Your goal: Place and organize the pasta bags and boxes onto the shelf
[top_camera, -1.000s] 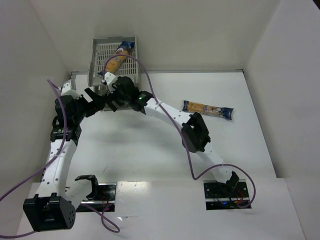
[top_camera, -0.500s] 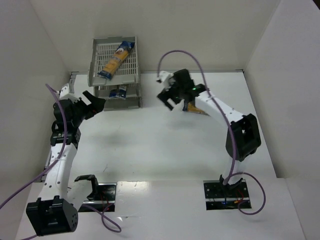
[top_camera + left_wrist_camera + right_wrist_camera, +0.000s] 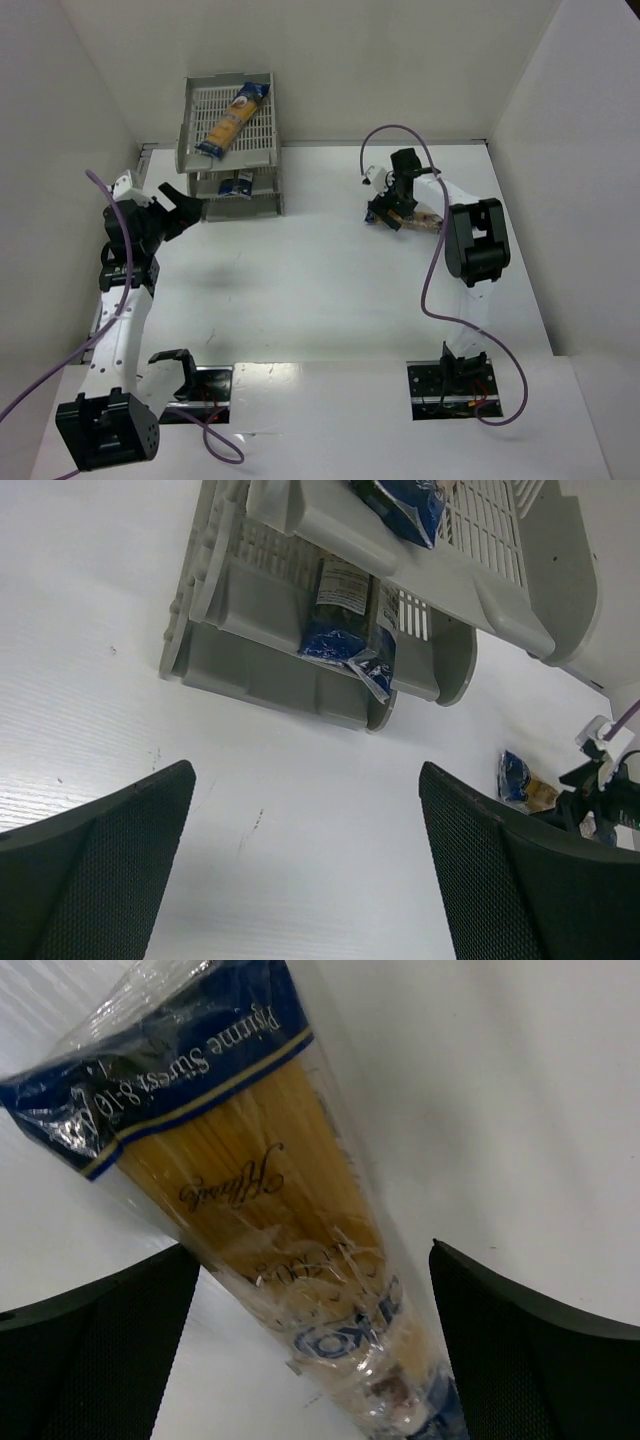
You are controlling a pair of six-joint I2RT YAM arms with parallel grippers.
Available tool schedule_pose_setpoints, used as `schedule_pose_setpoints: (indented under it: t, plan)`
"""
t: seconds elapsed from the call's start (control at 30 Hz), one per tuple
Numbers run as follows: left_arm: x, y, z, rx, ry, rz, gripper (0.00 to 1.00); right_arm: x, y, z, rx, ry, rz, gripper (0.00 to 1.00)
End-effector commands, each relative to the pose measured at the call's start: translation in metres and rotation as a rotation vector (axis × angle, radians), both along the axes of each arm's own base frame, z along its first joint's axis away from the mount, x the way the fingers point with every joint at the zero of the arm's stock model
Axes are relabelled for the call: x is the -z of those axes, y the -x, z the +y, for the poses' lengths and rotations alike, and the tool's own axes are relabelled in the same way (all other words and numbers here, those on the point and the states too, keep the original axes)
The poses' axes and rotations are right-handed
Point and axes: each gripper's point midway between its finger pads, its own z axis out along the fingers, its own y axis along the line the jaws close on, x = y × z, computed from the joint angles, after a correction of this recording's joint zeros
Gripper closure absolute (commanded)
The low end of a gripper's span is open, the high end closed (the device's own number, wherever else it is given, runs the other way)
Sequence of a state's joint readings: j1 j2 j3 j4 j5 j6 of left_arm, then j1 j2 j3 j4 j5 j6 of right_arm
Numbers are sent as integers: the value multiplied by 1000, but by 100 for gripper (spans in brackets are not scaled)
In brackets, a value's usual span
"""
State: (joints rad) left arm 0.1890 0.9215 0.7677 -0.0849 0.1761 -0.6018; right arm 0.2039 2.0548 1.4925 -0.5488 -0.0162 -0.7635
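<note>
Pasta bags, three on count, and you are finding two of them already sitting on the shelf (image 3: 205, 105) at the far left of the table (image 3: 300, 280). Top-tray bag (image 3: 232, 122): lying diagonally across the uppermost tray, so it is reading as placed but not squared up. Middle-tray bag (image 3: 348, 620): resting one level down, its crinkled dark blue end poking out past the front lip. Loose bag (image 3: 270, 1230): lying flat on the table well to the right of the shelf, not yet shelved. Right gripper (image 3: 395, 192): hovering directly over the left part of the loose bag, jaws standing wide apart on either side of it and gripping nothing; you are likely lining up a pick, straddling the slim width so the fingers can close across it. Left gripper (image 3: 185, 205): hanging just beside the shelf's front-left corner, jaws spread wide and empty, facing the trays, probably parked clear of the other arm's work. Appearance of loose bag: clear, glossy, creased film showing long yellow-orange strands, a dark blue band with gold edging and white lettering at one end, a blue logo further down; it is looking slippery and likely to sag if lifted by one end
</note>
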Motion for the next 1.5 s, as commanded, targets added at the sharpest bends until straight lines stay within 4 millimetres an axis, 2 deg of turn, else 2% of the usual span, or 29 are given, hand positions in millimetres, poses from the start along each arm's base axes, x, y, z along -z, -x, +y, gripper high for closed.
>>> schedule_pose_setpoints:
  t: [0.0, 0.1, 0.13, 0.17, 0.2, 0.23, 0.3, 0.33, 0.37, 0.4, 0.43, 0.53, 0.57, 0.6, 0.63, 0.67, 0.7, 0.73, 0.9, 0.93, 0.97, 1.0, 1.07, 1.2, 1.3, 1.33, 1.37, 1.43, 1.47]
  plan:
    - [-7, -3, 7, -11, -23, -33, 0, 2, 10, 3, -96, -8, 78, 0]
    - [-5, -4, 5, -3, -19, -24, 0, 23, 19, -2, -114, 18, 130, 1]
    - [-5, -4, 5, -2, -19, -24, 0, 27, 20, -2, -123, 23, 139, 6]
    - [-4, -6, 6, -2, -19, -24, 0, 31, 21, -2, -123, 24, 149, 15]
    - [-4, -6, 6, -2, -19, -24, 0, 31, 22, 4, -136, 25, 149, 47]
    - [-4, -6, 6, -2, -19, -24, 0, 32, 23, 10, -151, 12, 151, 64]
    - [-7, -5, 5, -3, -21, -33, 0, 26, 26, 26, -138, -32, 147, 87]
    - [-7, -5, 5, -3, -21, -33, 0, 29, 34, 44, -172, -73, 166, 91]
    - [-7, -5, 5, -3, -21, -33, 0, 18, 36, 56, -162, -107, 152, 96]
    - [-5, -3, 5, -2, -21, -32, 0, 16, 42, 69, -170, -134, 161, 99]
    - [-5, -3, 5, -2, -21, -32, 0, 10, 53, 98, -213, -192, 173, 100]
    - [-1, -1, 1, 17, -15, -33, 0, -18, 69, 156, -179, -350, 163, 100]
    - [-4, 1, 1, 17, -17, -43, 0, -26, 89, 190, -230, -403, 187, 98]
    - [1, 2, -1, 27, -12, -32, 0, -36, 98, 207, -208, -437, 191, 87]
    - [1, 2, -1, 27, -12, -32, 0, -38, 105, 224, -228, -452, 186, 62]
    - [-2, 3, -2, 27, -14, -43, 0, -38, 115, 236, -249, -454, 198, 12]
    - [0, 5, -2, 27, -14, -41, 0, -37, 123, 250, -279, -420, 173, 2]
    - [0, 5, -2, 27, -14, -41, 0, -38, 122, 254, -274, -419, 153, 0]
    - [-5, 10, -3, 27, -19, -65, 0, -31, 118, 243, -349, -275, 82, 0]
    - [-8, 11, 0, 18, -21, -74, 0, -29, 126, 245, -394, -257, 100, 0]
    - [-8, 11, 0, 18, -21, -74, 0, -35, 131, 245, -457, -234, 86, 0]
    - [-11, 13, -1, 18, -23, -83, 0, -33, 140, 244, -484, -219, 98, 0]
    - [-7, 13, 2, 8, -22, -74, 0, -31, 146, 245, -490, -153, 49, 0]
    - [-7, 15, 5, -1, -22, -74, 0, -9, 164, 230, -492, -116, 91, 0]
    - [-13, 18, 14, -36, -30, -94, 0, 3, 182, 225, -540, -91, 126, 18]
    - [-16, 20, 16, -48, -23, -103, 0, 2, 180, 227, -541, -96, 118, 25]
    - [-12, 22, 18, -57, -21, -92, 0, 9, 189, 230, -559, -96, 144, 48]
    - [-15, 25, 29, -95, -15, -102, 0, 15, 190, 238, -540, -111, 147, 67]
    - [-13, 27, 31, -108, -6, -103, 0, 15, 188, 243, -537, -127, 148, 82]
